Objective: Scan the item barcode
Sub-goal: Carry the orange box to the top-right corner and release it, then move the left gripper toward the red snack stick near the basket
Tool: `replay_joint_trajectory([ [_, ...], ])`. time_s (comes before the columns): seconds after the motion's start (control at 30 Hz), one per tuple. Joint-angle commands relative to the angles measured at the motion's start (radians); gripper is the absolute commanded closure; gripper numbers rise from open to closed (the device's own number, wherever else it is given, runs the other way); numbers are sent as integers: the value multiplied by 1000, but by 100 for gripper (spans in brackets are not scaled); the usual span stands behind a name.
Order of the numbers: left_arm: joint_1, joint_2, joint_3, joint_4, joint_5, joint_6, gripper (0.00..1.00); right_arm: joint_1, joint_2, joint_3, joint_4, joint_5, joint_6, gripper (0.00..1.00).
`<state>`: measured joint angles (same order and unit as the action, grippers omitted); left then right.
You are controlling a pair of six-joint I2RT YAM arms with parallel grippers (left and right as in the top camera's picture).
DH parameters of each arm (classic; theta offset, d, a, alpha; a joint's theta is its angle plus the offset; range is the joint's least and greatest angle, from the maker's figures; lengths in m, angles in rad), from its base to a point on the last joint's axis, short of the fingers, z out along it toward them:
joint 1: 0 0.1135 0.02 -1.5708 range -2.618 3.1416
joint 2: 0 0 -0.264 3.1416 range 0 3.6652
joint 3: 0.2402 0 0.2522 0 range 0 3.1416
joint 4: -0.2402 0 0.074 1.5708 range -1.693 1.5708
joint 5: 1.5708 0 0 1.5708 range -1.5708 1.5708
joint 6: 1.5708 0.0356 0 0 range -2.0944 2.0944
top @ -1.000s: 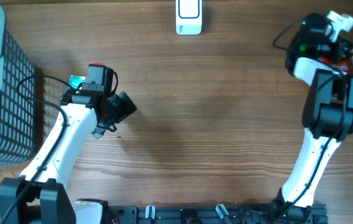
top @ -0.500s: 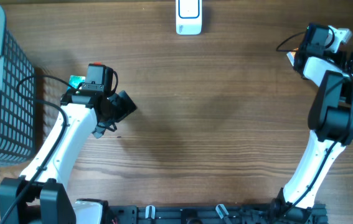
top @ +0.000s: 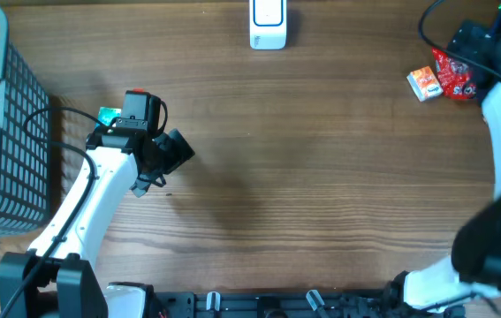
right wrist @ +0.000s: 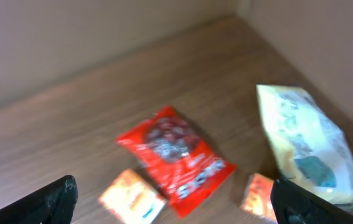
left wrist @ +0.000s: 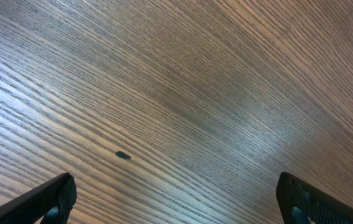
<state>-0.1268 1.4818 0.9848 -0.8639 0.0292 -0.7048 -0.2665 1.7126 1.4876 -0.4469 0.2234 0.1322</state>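
Lying flat on the wooden table (top: 321,177) near its far right corner, the red snack packet (right wrist: 176,155) is the nearest item to the right claw (right wrist: 176,204). In the right wrist view it sits in front of the claw, about centred between the two fingertips (right wrist: 55,200), and neither tip touches it. The claw stands wide open, with nothing between its jaws.

A small orange packet (right wrist: 131,198) lies just beside the red one on its left, and from overhead the two look to be touching. A second small orange piece (right wrist: 258,196) lies on the other side, close to a pale yellow pouch (right wrist: 304,143) further right. All of this is somewhat blurred, so no barcode or print can be read.

From overhead, the red packet and its orange neighbour lie just below the dark head of the right arm. The white scanner (top: 268,25) stands at the far edge of the table, well apart from them to the left.

Across the table, the left claw (left wrist: 176,200) is also wide open and empty over bare wood, with a grey mesh basket (top: 3,132) beyond it at the left edge
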Motion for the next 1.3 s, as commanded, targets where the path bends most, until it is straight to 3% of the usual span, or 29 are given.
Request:
replay_joint_trajectory([
  [0.0, 5, -12, -5, 5, 10, -13, 0, -1, -121, 5, -63, -356, 32, 0],
  [0.17, 6, -10, -5, 47, -22, -14, 0, 3, -166, 5, -127, -857, 37, 0],
  [0.27, 13, -10, -5, 69, -138, -14, 0, 22, -155, 2, -198, -988, 36, 0],
  [0.57, 101, -6, -5, 234, -476, -5, 0, 111, -97, -24, -421, -865, 32, 0],
  [0.67, 110, 10, -5, 338, -480, -3, 0, 141, -70, -24, -453, -863, 25, 0],
  [0.83, 107, 76, -5, 467, -476, 125, 6, 175, -57, -24, -459, -863, 25, 0],
  [0.97, 108, 151, -5, 539, -516, 224, 0, 197, -56, -24, -452, -863, 28, 0],
  [1.1, 108, 227, -5, 621, -628, 227, 0, 217, -55, -24, -452, -862, 27, 0],
  [1.27, 111, 298, -5, 722, -641, 288, 0, 241, -55, -24, -458, -820, 24, 0],
])
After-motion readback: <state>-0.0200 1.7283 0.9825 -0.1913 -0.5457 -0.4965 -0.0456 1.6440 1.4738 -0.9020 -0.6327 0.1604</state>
